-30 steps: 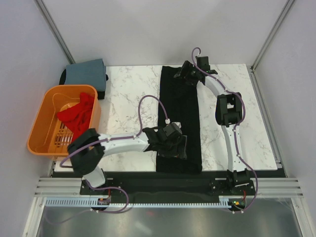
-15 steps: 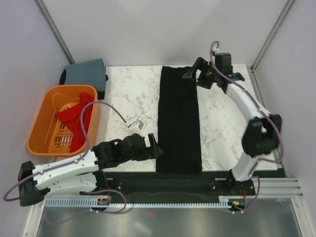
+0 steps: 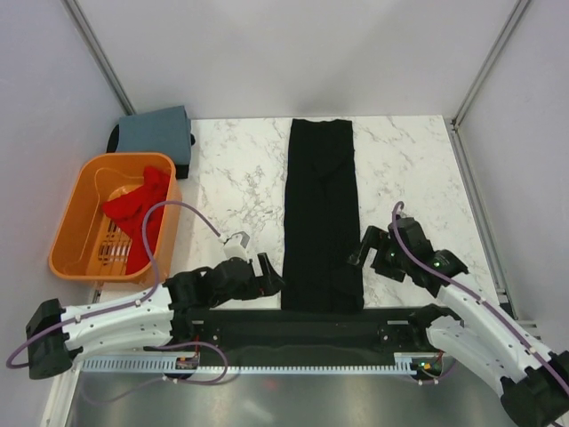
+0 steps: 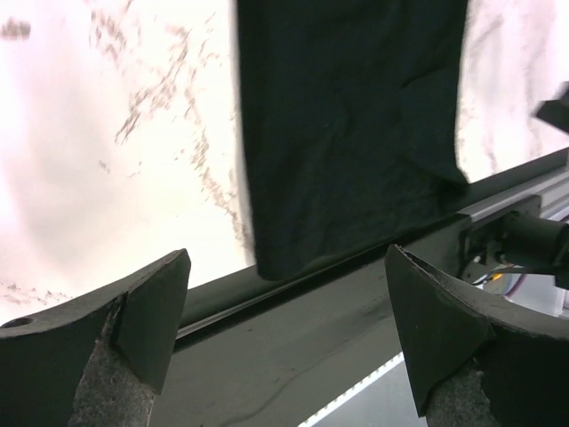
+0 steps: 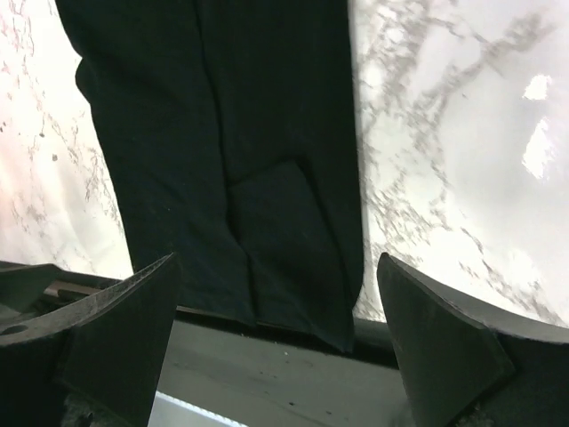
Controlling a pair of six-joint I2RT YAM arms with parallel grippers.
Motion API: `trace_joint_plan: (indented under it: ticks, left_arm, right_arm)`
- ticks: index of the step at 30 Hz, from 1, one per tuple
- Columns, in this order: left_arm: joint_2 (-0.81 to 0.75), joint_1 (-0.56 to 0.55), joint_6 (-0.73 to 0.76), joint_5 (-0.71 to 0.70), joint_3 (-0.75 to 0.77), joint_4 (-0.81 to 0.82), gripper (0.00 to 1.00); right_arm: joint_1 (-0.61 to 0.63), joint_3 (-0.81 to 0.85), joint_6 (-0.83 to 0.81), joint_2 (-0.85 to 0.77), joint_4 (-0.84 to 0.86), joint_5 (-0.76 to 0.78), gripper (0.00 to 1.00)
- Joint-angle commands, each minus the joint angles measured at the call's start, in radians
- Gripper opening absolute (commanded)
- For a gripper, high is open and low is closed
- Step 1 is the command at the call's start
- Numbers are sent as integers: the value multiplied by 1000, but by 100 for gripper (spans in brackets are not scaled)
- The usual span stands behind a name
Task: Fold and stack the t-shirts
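Note:
The black t-shirt [image 3: 320, 213] lies flat on the marble table [image 3: 231, 178] as a long narrow strip running from the far edge to the near edge. My left gripper [image 3: 271, 277] stands open just left of the strip's near end, empty. My right gripper [image 3: 360, 247] stands open just right of that end, also empty. The left wrist view shows the near hem of the black t-shirt [image 4: 347, 133] beyond my left gripper [image 4: 286, 258]. In the right wrist view the black t-shirt [image 5: 222, 133] lies ahead of my right gripper [image 5: 276, 262]. The red t-shirt [image 3: 138, 209] lies crumpled in the basket. The blue-grey t-shirt [image 3: 156, 132] sits folded at the back left.
An orange slotted basket [image 3: 76, 227] stands on the table's left end. A dark metal rail [image 3: 293, 334] runs along the near edge under both grippers. Grey walls and slanted metal posts close in the back and sides.
The right arm has swung from the shirt's far end back to the near edge. The left arm has drawn back off the shirt's near end to its left side. The shirt stays flat.

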Motion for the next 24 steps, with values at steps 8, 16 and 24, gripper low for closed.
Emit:
trace_joint_plan:
  ticks: [8, 16, 24]
  left_arm:
    - [240, -33, -137, 56, -38, 123, 92]
    - [370, -46, -143, 44, -15, 153, 90]
    - [464, -48, -131, 55, -6, 231, 68]
  right_arm:
    - [132, -101, 190, -140, -143, 155, 97]
    - [213, -254, 252, -126, 2, 98, 79]
    - [259, -320, 273, -60, 124, 85, 52]
